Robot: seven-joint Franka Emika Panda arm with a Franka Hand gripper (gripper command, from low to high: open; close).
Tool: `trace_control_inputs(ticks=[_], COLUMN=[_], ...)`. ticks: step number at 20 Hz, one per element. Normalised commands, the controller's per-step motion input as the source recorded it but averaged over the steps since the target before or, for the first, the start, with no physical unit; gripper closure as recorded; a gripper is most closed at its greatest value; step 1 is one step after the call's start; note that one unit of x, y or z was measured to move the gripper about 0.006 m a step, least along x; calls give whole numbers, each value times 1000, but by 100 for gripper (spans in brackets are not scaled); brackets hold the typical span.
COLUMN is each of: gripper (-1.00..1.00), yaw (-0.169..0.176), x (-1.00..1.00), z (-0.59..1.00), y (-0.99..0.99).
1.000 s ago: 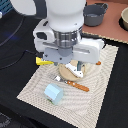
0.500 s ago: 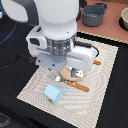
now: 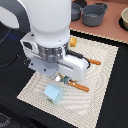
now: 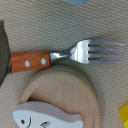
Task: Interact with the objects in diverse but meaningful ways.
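Apparently we hover low over the wooden disc (image 4: 57, 97) with the white fish piece (image 4: 47, 119) lying on it, just beside the fork (image 4: 60, 56). Our fingers are parted; next comes aligning over one toy.

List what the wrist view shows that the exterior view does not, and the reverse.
Only the wrist view shows a fork's tines, a white fish-shaped piece lying on a round wooden piece.

Only the exterior view shows the whole pale blue carton, the grey pots and the arm's body.

Both show an orange wooden handle, seen in the exterior view beside the arm.
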Motion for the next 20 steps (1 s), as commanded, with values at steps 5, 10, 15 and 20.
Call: trace_control_inputs(ticks=[5,10,15,20], gripper=[-100,-100,-100,-100], yaw=[-122,-82,104,123], x=[454,327,72,1], z=[105,57,6,39], y=[-255,-293,-226,-111])
